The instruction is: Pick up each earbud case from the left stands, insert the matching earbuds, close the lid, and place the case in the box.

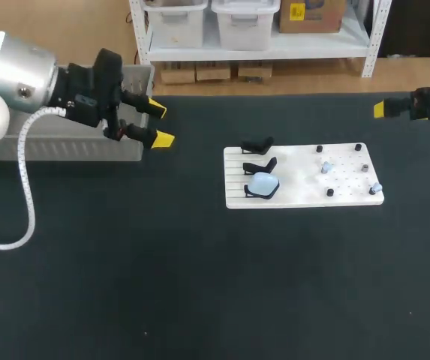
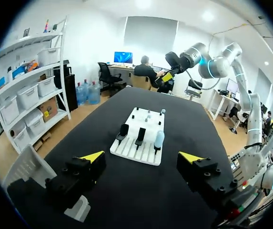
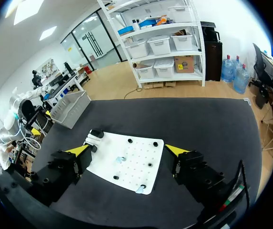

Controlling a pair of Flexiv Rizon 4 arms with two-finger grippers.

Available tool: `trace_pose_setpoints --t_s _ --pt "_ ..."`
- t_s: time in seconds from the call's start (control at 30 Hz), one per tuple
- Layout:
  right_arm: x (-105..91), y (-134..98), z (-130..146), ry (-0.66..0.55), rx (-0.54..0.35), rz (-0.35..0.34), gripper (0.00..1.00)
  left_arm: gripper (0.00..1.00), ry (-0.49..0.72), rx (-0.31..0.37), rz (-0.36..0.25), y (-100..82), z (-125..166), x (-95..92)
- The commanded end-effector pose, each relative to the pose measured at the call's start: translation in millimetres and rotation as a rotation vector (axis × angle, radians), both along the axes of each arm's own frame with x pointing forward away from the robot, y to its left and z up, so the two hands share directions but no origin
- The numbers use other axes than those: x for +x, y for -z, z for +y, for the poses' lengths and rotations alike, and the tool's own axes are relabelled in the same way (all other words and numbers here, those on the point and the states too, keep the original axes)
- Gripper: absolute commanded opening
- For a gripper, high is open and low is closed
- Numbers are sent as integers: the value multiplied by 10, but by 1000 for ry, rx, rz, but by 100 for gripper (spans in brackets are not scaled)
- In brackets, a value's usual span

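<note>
Your left fingers (image 1: 160,139) hang released and empty over the far left of the counter (image 1: 199,285), just to the right of the box (image 1: 79,146). Your right fingers (image 1: 380,109) are spread too, holding nothing, up by the far right edge. The one case (image 1: 263,184) sits on the nearest of three stands (image 1: 260,165) along the left edge of the board (image 1: 297,196), right of the counter's middle. From your left fingers it lies off to the right and closer to the front edge; in the left wrist view it stands ahead of them, roughly in line with their gap. They look slightly the nearer pair, so send those. The case seems propped up rather than flat, but its long axis is hard to read. The earbuds (image 1: 326,166) show as pale specks on the board's right half.
</note>
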State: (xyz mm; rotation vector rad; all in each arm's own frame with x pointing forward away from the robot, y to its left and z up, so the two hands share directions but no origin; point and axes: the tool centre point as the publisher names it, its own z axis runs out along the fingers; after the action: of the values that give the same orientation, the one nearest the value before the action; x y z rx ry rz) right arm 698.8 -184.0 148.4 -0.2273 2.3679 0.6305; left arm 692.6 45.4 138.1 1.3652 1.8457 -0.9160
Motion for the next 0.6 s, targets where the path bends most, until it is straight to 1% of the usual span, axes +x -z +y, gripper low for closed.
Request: trace_pose_setpoints --t_s 0.03,0.17,0.23,0.27,0.33,0.47,0.5,0.53,0.6 --pt "-4 -5 2 1 -2 1 100 100 21 -5 11 4 4 32" --pt "-4 -5 2 1 -2 1 100 100 21 -5 11 4 4 32" --pt "-4 -5 2 1 -2 1 100 100 19 -3 14 38 25 -33" --pt "-4 -5 2 1 -2 1 100 100 24 -17 17 64 1 -64" --pt "-4 -5 2 1 -2 1 100 100 62 -36 23 155 -94 -108" --pt "-4 -5 2 1 -2 1 100 100 136 -48 5 315 -346 -148" --pt "-4 -5 2 1 -2 1 100 100 162 -69 -3 339 -411 -154" --pt "-4 -5 2 1 -2 1 100 100 182 -72 -4 358 -477 -162" --pt "-4 -5 2 1 -2 1 100 100 219 -38 -33 404 -617 -184"
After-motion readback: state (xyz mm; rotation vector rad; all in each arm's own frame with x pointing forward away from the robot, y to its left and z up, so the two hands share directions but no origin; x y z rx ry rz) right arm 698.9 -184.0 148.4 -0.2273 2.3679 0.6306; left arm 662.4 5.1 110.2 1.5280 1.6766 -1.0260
